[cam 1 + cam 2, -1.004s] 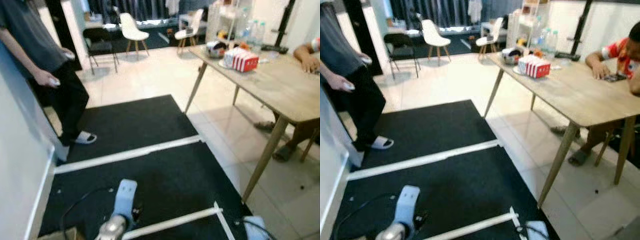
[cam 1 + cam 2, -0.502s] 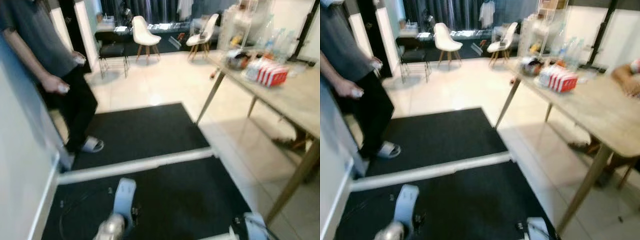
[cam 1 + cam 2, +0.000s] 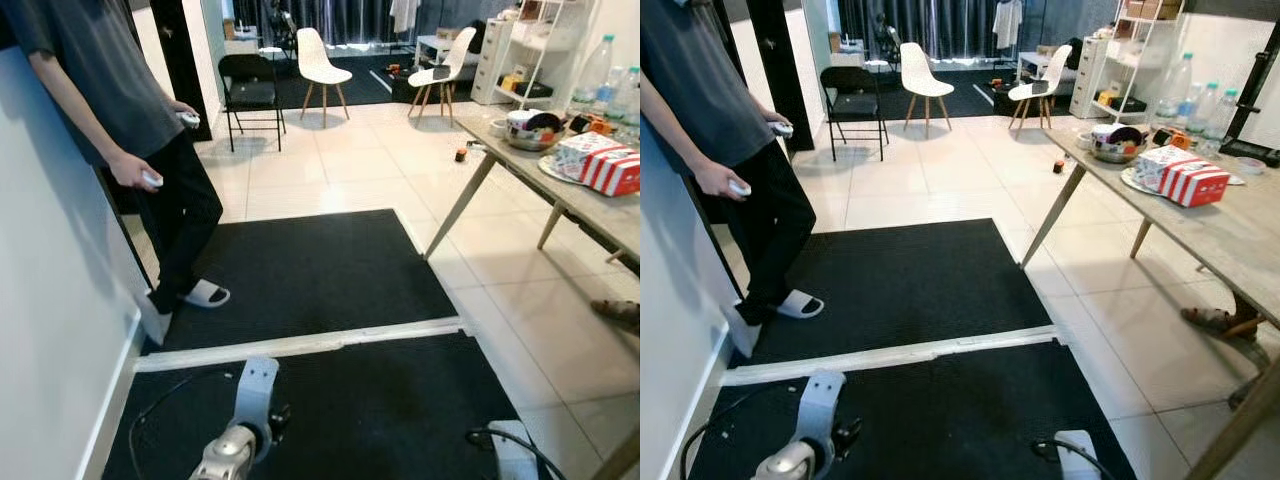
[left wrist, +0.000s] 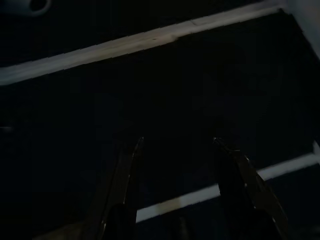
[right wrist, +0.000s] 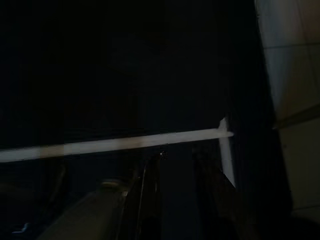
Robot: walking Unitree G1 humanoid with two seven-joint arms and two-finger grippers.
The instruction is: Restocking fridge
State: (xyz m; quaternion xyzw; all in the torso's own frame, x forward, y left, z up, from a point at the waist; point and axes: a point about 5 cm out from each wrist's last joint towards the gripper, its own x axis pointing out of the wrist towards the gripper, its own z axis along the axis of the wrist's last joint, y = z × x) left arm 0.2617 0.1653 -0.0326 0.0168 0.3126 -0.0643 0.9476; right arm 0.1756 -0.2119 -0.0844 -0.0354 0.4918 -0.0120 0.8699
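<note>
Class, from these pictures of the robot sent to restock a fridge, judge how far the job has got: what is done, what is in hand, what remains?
Done: nothing visible. The left gripper hangs open and holds nothing above the black mat; the right gripper also hangs low with nothing between its fingers.
In hand: the robot faces a room with a person by the wall.
Left: everything. The bottles and the red striped box sit on the wooden table.

Ahead of us the black mat (image 3: 300,270) and pale tile floor (image 3: 350,170) lie open. A person (image 3: 130,130) stands against the wall (image 3: 50,330) on our left; the wooden table (image 3: 1230,235) and its 3 slanted legs crowd our right.
</note>
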